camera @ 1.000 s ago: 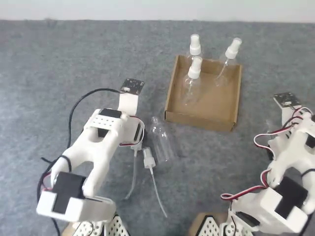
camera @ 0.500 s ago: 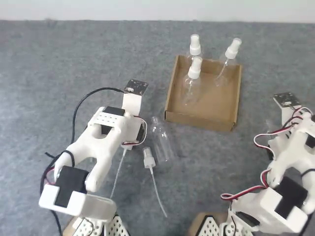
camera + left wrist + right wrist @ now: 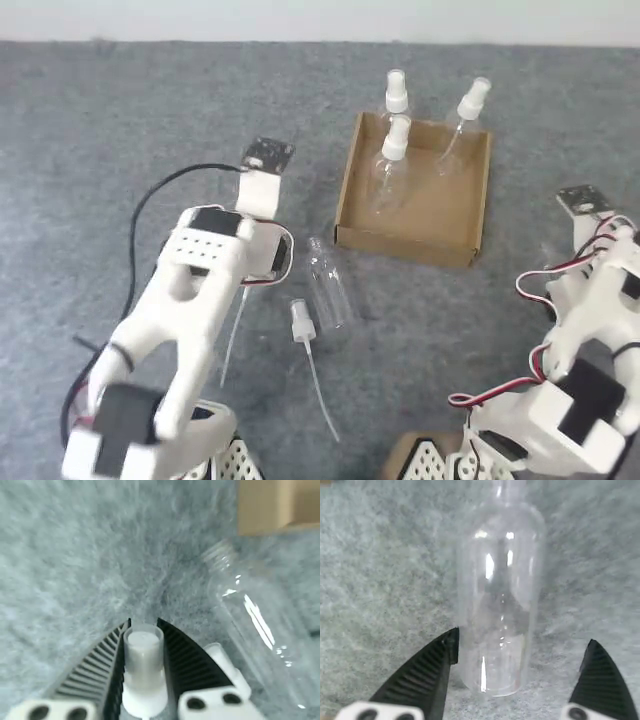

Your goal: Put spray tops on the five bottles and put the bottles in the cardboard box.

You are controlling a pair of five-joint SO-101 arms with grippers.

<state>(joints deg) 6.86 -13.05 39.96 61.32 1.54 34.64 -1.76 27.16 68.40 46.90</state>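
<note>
At the left gripper (image 3: 143, 630): jaws clamped on a spray top (image 3: 143, 652), its white cap pinched between the ribbed pads. Its thin dip tube (image 3: 234, 335) trails back under the arm.
Just ahead of these fingertips and to one side, an uncapped bottle (image 3: 250, 625) lies on the grey mat (image 3: 100, 150), its threaded neck pointing away from the gripper towards the cardboard box (image 3: 412, 243).
Second spray top (image 3: 302, 322) lies loose on the mat near that bottle's base, close beside the left gripper and not held.
Right gripper (image 3: 522, 639): jaws spread wide, nothing gripped. Another clear bottle (image 3: 500, 580), no top on it, sits with its base between the two jaws, neck pointing away from the gripper. One jaw tip is just beside its wall — contact cannot be judged.
Box, well beyond both grippers: one topped bottle (image 3: 390, 160) lies inside. Two more topped bottles (image 3: 397, 92) (image 3: 468, 108) are at its far wall — inside or behind, cannot tell.
</note>
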